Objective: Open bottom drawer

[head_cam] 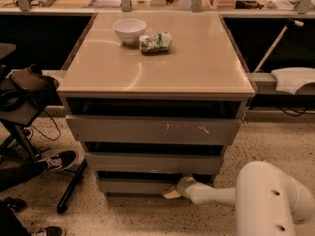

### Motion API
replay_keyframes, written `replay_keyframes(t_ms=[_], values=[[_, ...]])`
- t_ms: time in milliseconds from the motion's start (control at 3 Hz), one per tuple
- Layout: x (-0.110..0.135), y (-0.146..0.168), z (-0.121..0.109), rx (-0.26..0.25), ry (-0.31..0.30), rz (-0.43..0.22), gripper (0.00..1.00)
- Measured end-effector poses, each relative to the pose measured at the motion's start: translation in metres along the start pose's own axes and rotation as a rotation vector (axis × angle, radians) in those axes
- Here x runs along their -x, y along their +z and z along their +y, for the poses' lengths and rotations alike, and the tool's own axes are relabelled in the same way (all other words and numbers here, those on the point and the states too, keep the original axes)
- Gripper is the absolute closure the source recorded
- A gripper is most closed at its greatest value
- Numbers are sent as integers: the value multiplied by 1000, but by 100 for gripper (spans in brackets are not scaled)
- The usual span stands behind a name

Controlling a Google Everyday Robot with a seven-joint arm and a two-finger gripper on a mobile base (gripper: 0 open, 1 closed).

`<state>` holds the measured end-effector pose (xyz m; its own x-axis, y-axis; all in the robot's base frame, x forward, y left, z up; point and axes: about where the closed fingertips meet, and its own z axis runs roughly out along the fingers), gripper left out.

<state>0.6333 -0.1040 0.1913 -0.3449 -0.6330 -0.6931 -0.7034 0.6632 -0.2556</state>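
The cabinet has three grey drawer fronts under a beige top. The bottom drawer (133,185) is the lowest, smallest grey front, plain and without a handle, just above the floor. My white arm (221,194) reaches in low from the right. My gripper (173,191) is just right of the middle of the bottom drawer's front, at its upper edge, partly under the middle drawer (152,163). The top drawer (152,130) has white scratch marks.
A white bowl (129,30) and a crumpled green-white bag (155,42) sit on the cabinet top (197,68). A chair frame and a person's black shoes (56,162) are on the floor at the left. A white object (293,80) lies at the right.
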Motion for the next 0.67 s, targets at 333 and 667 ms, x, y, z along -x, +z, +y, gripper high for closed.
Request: replay_keyframes(t_ms=[333,667], values=[[1,4,-2,-13,12,6,0],[-7,14,2,-15,-6,21,0]])
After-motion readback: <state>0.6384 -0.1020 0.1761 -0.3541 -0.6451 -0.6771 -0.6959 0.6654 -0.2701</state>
